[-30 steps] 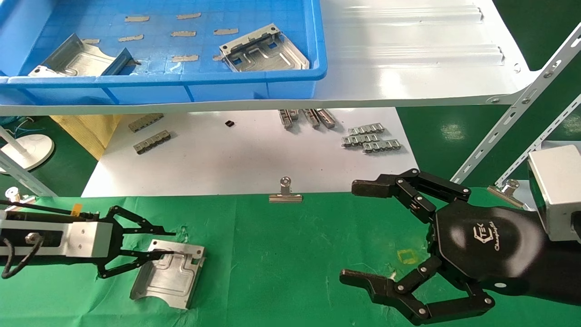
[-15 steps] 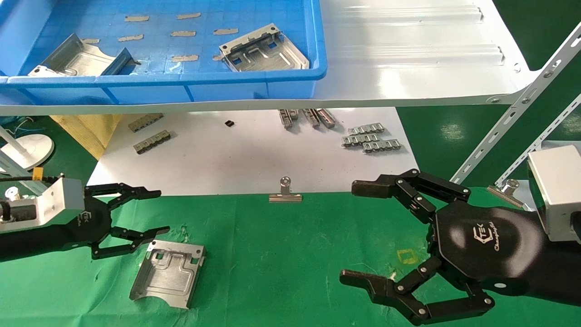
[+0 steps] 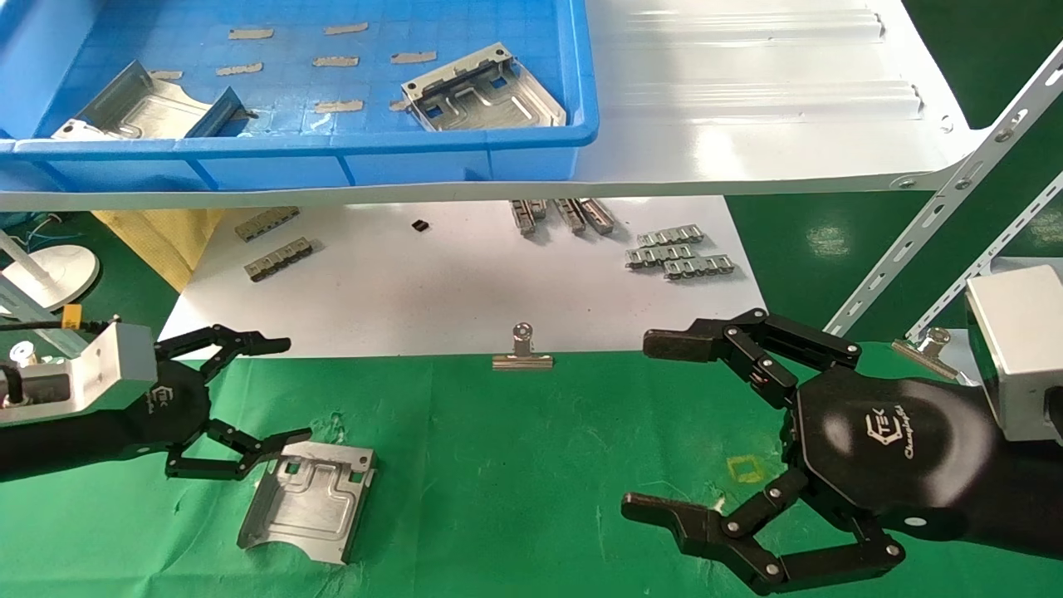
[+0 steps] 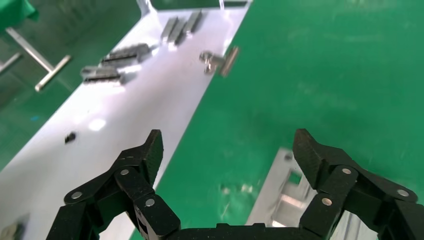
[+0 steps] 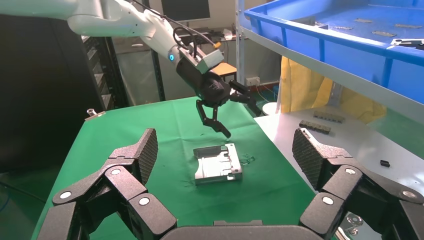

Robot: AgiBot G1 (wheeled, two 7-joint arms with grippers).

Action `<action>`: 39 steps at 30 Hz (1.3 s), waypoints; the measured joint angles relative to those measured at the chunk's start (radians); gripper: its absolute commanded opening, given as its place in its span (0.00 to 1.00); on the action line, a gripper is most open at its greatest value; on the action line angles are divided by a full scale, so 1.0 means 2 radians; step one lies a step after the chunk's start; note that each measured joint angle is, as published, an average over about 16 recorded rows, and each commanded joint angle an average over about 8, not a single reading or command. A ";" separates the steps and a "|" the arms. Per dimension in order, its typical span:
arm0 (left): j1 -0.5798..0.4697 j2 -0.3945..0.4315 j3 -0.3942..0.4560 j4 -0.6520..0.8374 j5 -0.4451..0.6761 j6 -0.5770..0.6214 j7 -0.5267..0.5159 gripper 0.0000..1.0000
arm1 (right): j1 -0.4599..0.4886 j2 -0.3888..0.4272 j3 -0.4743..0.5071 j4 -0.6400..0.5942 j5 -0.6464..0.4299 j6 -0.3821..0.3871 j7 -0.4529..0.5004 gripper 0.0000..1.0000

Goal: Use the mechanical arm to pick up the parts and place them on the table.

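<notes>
The left gripper hung wide open and empty above the stiff, probably slick part, best pinched by its upturned flanges

The scene is seen from above by the head view, facing forward and down, with the green table filling the lower frame. From each wrist, close behind spread black fingers, the cloth is viewed low. The silver part is shared by head and right wrist views.
</notes>
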 measured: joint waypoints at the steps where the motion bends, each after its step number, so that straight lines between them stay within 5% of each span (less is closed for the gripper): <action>1: 0.003 -0.001 -0.004 -0.007 -0.001 -0.001 -0.005 1.00 | 0.000 0.000 0.000 0.000 0.000 0.000 0.000 1.00; 39: 0.167 -0.058 -0.203 -0.380 -0.041 -0.032 -0.288 1.00 | 0.000 0.000 0.000 0.000 0.000 0.000 0.000 1.00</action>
